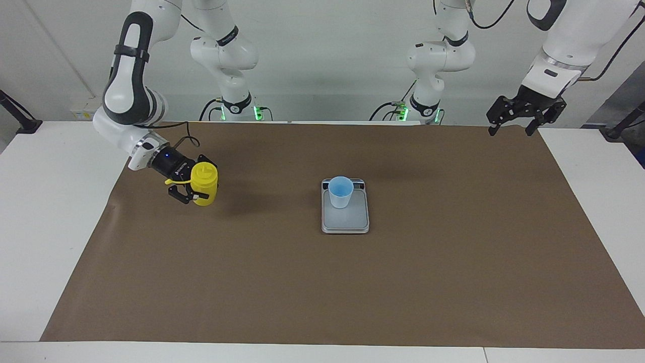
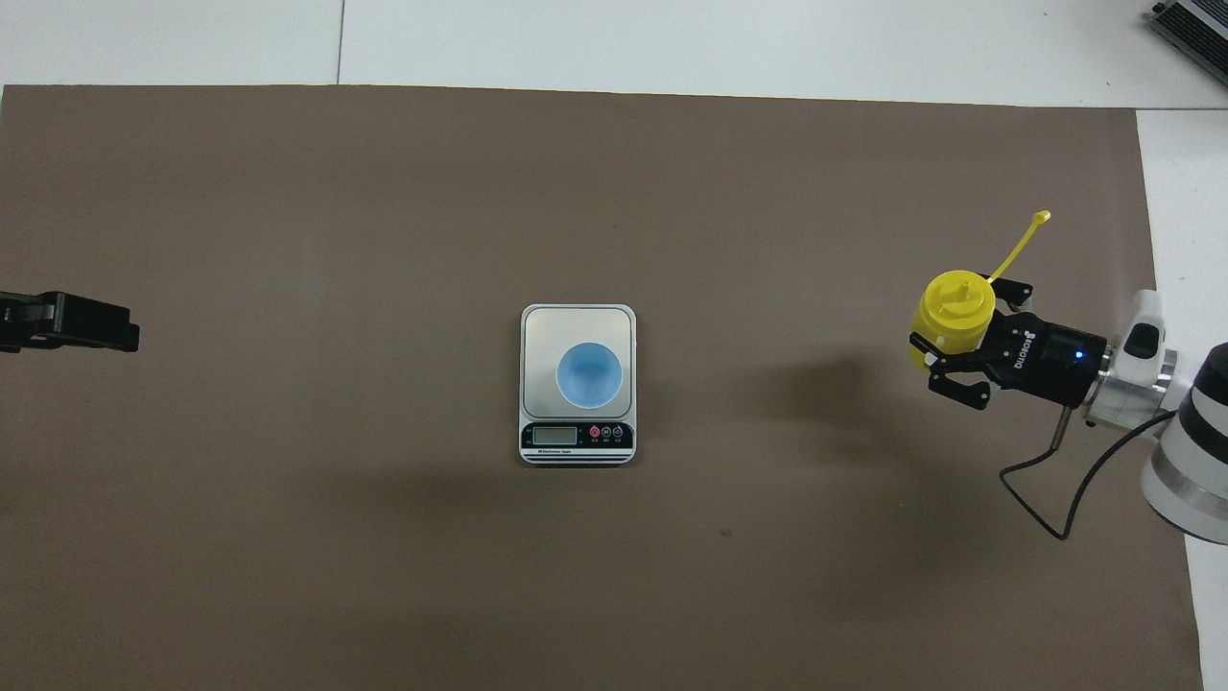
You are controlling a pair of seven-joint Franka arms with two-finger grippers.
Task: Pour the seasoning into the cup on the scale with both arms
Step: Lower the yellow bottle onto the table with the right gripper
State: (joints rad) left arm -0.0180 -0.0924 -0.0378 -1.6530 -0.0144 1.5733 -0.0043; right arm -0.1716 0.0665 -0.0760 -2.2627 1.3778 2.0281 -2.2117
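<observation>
The yellow seasoning bottle (image 1: pixel 204 184) (image 2: pixel 952 307) stands upright, low over the brown mat toward the right arm's end of the table. My right gripper (image 1: pixel 195 188) (image 2: pixel 945 336) is shut on its body from the side, and the cap strap (image 2: pixel 1019 247) sticks out. The bottle's base does not touch the mat. The pale blue cup (image 1: pixel 340 191) (image 2: pixel 589 374) stands on the scale (image 1: pixel 347 221) (image 2: pixel 576 322) at mid-table. My left gripper (image 1: pixel 510 130) (image 2: pixel 123 336) waits open and empty, raised over the mat's edge at the left arm's end.
A brown mat (image 1: pixel 403 282) covers most of the white table (image 1: pixel 45 201). A black cable (image 2: pixel 1065 499) loops from the right wrist over the mat. A grey device (image 2: pixel 1194 24) lies at the table's corner farthest from the robots.
</observation>
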